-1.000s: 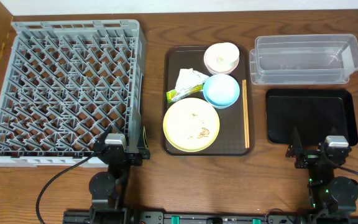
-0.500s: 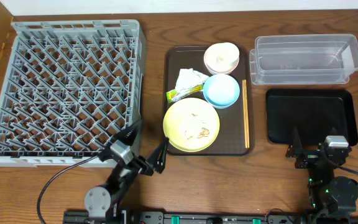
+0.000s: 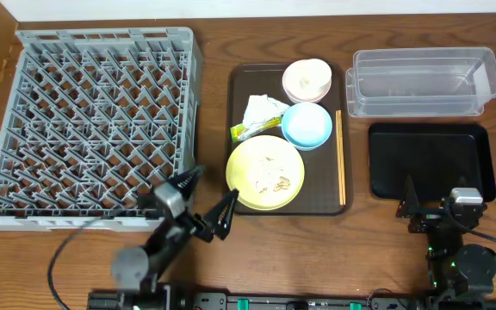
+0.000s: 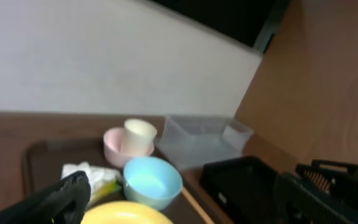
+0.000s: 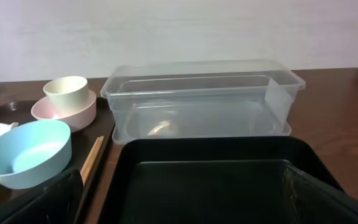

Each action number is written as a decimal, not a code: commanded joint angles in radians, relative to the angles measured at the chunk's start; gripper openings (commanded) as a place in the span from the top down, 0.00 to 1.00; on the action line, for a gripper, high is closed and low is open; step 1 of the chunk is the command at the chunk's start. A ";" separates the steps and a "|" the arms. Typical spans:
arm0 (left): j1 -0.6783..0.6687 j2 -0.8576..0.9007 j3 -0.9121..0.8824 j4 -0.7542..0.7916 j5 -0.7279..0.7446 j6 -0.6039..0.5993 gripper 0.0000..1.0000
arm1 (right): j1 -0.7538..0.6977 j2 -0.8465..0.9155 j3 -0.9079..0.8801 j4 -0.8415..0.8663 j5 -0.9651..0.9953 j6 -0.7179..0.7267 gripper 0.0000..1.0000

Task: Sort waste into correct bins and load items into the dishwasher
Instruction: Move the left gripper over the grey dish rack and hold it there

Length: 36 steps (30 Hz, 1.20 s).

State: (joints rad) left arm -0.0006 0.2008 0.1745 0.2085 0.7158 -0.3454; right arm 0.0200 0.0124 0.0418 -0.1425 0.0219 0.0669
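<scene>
On the brown tray (image 3: 233, 129) lies everything I must handle. The plate (image 3: 265, 172) fills its near end and carries the scraps (image 3: 278, 182). The napkin (image 3: 261, 108) and wrapper (image 3: 250, 129) touch each other at its left middle. The blue bowl (image 3: 306, 125) sits at its right middle, and the pink bowl (image 3: 306, 86) with the cup (image 4: 140, 132) standing in it is at its far end. The chopsticks (image 3: 341, 159) lie together along its right edge. My left hand (image 3: 207, 198) hovers over the worktop (image 3: 317, 250) just off the tray's near-left corner, fingers spread wide and holding nothing. My right hand (image 5: 180, 177) is well off to the tray's right, also spread and empty, by the black tray (image 3: 429, 159), with the tub (image 3: 489, 77) beyond and the rack (image 3: 93, 120) on the tray's left. I judge the napkin featherlight and soft, so I would pinch its raised crumple and expect it to squash rather than slip. The wrapper looks thin and slick and may drag along with the napkin. The plate looks stiff, smooth and hard to get under lying flat. I would take it by its rim on the tray's near-left side and keep it level, since the scraps are loose and would scatter. The chopsticks will likely roll, so they should be gripped across both at mid-length.
</scene>
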 commanded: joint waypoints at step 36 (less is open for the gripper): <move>0.092 0.836 1.056 -1.120 -0.908 0.204 0.02 | -0.008 -0.006 -0.005 0.001 0.007 -0.009 0.01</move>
State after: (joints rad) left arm 0.0010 1.0763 1.2026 -0.9092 -0.1387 -0.0051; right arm 0.0200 0.0113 0.0410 -0.1421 0.0219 0.0666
